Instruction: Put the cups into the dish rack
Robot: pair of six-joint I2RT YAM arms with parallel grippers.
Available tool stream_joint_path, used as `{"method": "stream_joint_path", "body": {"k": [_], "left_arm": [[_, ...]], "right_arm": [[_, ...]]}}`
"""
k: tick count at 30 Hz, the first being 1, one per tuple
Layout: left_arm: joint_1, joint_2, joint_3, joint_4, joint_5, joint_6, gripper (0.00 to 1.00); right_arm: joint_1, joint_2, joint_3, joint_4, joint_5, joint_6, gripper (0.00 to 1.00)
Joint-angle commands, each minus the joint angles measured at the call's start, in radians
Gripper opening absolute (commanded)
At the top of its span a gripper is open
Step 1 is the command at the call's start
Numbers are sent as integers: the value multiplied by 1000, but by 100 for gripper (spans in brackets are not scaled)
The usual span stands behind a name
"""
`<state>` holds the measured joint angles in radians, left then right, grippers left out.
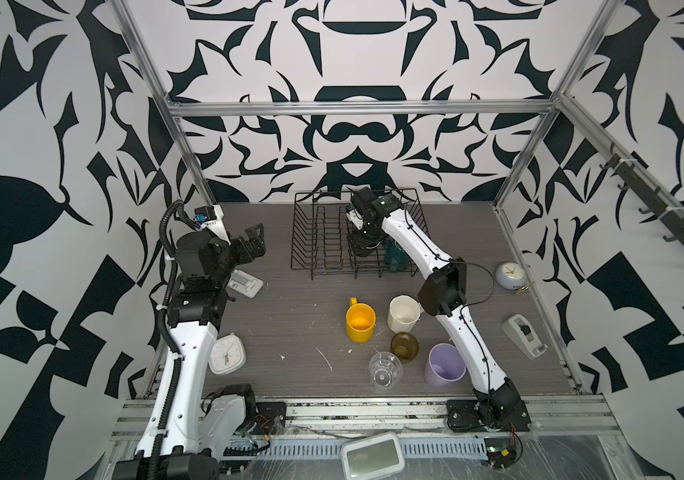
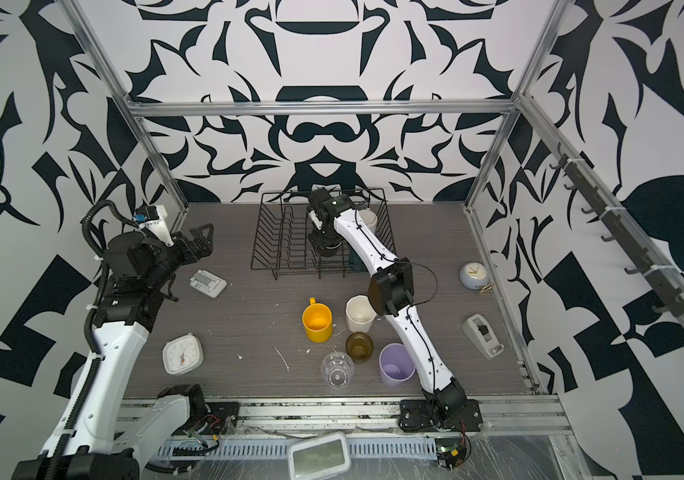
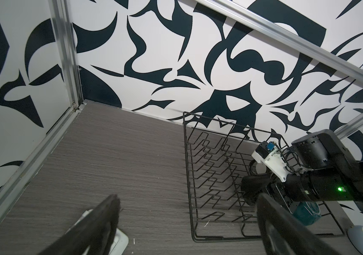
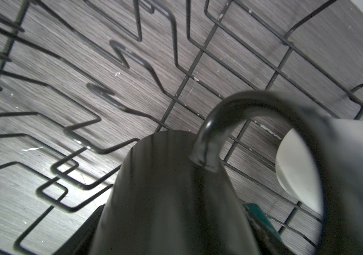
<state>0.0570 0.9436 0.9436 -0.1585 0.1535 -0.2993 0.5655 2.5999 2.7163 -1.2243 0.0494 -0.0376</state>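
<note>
Inside the rack [image 1: 311, 232], right gripper [image 1: 363, 247] grasps black mug [image 4: 171, 198], left gripper [image 1: 254, 243] spread idle; placing step, next: seat it, let go.

- a white square clock [image 1: 227, 354] lies face up at the front left of the grey wood-grain table [image 1: 290, 324].
- a round pale-blue clock [image 1: 510, 274] sits by the right edge, with a small brass-coloured clip [image 1: 524, 287] just beside it.
- a grey tape dispenser [image 1: 524, 336] sits nearer the front, on the right.
- a flat white plastic piece [image 1: 245, 283] lies at the left.
- a white-framed panel [image 1: 371, 455] lies off the table in front.
</note>
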Motion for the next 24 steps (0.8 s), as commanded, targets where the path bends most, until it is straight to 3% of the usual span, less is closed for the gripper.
{"method": "stream_joint_path", "body": {"k": [1, 22, 24], "left_arm": [[6, 1, -19, 27, 13, -8, 99], [8, 1, -20, 28, 21, -14, 99], [9, 1, -20, 28, 20, -14, 99]], "right_arm": [[6, -81, 19, -1, 22, -17, 0], [7, -40, 15, -7, 0, -23, 0], [8, -40, 14, -6, 0, -23, 7]]}}
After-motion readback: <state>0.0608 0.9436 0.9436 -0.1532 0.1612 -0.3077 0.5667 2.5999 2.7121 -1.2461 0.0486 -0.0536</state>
